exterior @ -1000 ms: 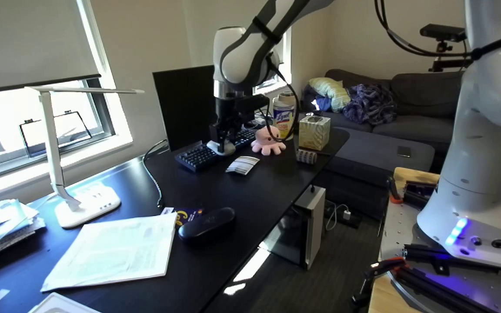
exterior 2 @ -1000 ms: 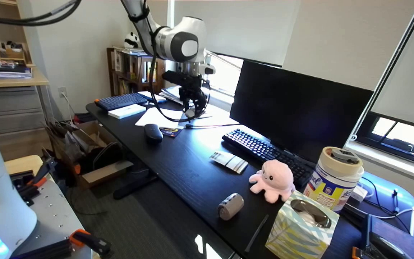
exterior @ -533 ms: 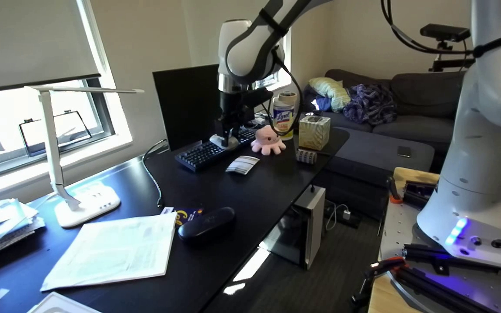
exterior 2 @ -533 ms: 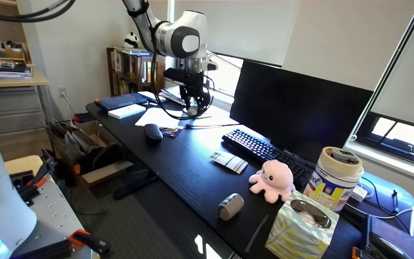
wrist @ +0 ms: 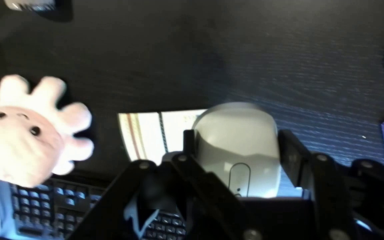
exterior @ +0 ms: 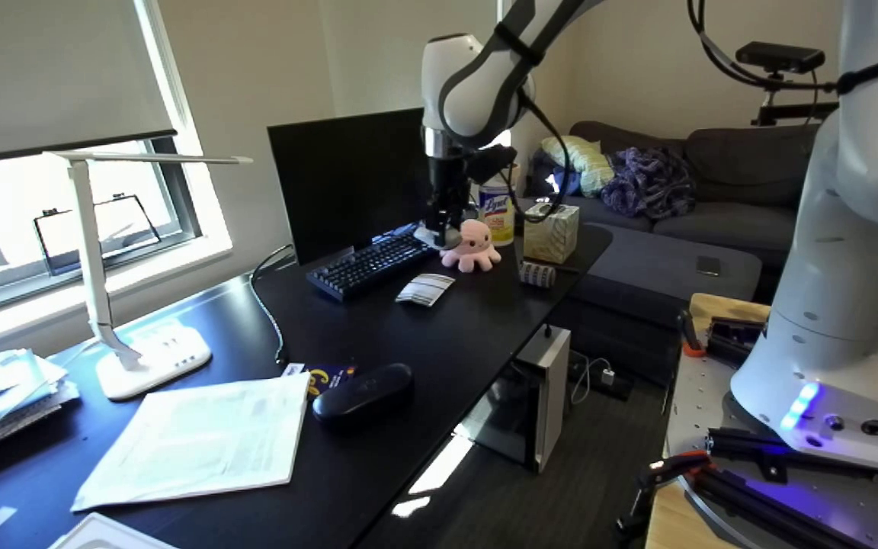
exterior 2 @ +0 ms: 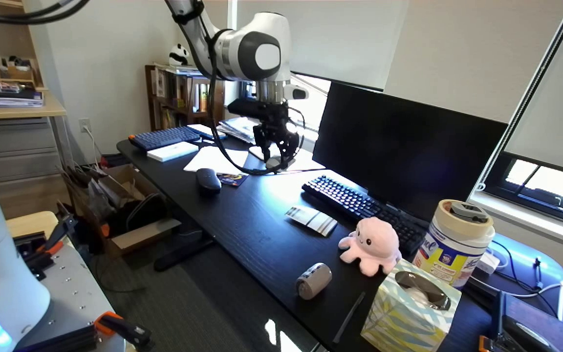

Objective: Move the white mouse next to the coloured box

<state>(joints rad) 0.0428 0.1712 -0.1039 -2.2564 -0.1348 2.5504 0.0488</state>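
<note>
Dk sofa (exterior: 713, 221), brt-patched flr (exterior 2: 203, 303)

the desk (exterior 2: 257, 227) carries coloured box (exterior 2: 398, 313), plush (exterior 2: 375, 243), keyboard (exterior 2: 352, 201).

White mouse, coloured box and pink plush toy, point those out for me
White mouse (wrist: 237, 144): wrist view, on its smooth shell.
Coloured box (exterior 2: 407, 317): in an exterior view, on its printed side.
Pink plush toy (exterior 2: 377, 237): in an exterior view, on its head.

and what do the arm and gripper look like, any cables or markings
The arm is glossy white and rounded, with dark grey panels and a silver band. A black strap wraps it, and black cables loop beside it. A blue light strip glows on its base. The gripper is black, with jointed fingers and round screw heads.
</note>
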